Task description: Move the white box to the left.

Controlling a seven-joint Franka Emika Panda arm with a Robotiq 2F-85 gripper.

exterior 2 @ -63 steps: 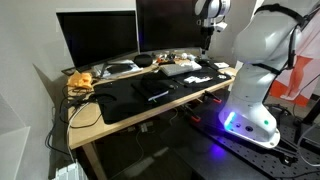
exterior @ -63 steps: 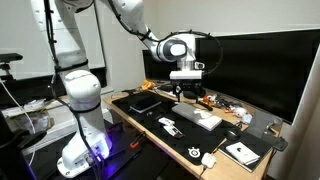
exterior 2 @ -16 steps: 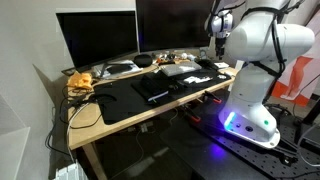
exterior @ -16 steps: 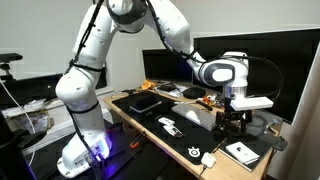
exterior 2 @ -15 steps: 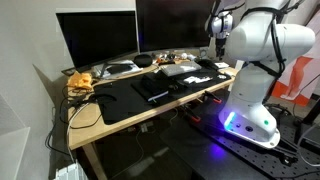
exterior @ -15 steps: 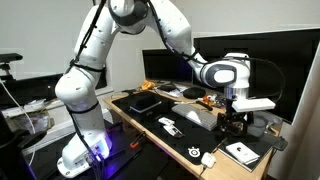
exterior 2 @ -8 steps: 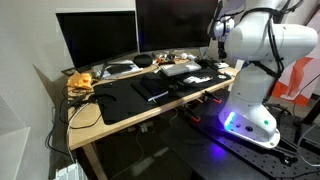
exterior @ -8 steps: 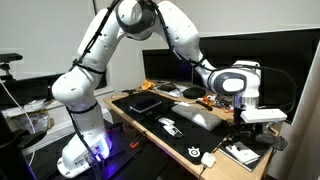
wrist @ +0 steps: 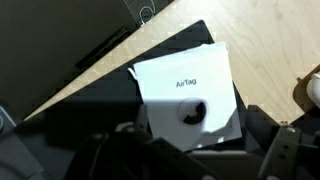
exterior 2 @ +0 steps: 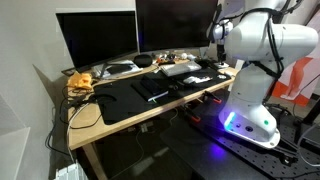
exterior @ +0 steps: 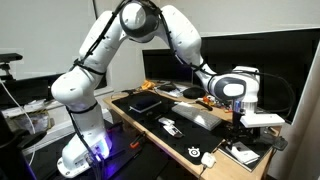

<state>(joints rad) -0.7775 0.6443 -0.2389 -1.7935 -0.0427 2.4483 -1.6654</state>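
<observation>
The white box (wrist: pixel 188 95) is flat and squarish, with the word "AirTag" and a grey round mark on top. It lies on a dark mat at the desk's far end (exterior: pixel 238 155). My gripper (exterior: pixel 243 141) hangs just above it, fingers pointing down. In the wrist view the gripper (wrist: pixel 195 158) is open, with a dark finger on either side of the box's near edge, and holds nothing. In an exterior view the gripper and box show just to the left of the robot's body.
A long white keyboard-like slab (exterior: pixel 197 117), a small narrow white gadget (exterior: pixel 170 125), a black tablet (exterior: pixel 146 101) and a white mouse (exterior: pixel 208 159) lie on the desk. Large dark monitors (exterior: pixel 250 60) stand behind. The desk edge runs close to the box.
The arm has swung further along the desk and dropped lower, bringing the gripper over the white box. The box has not moved.
</observation>
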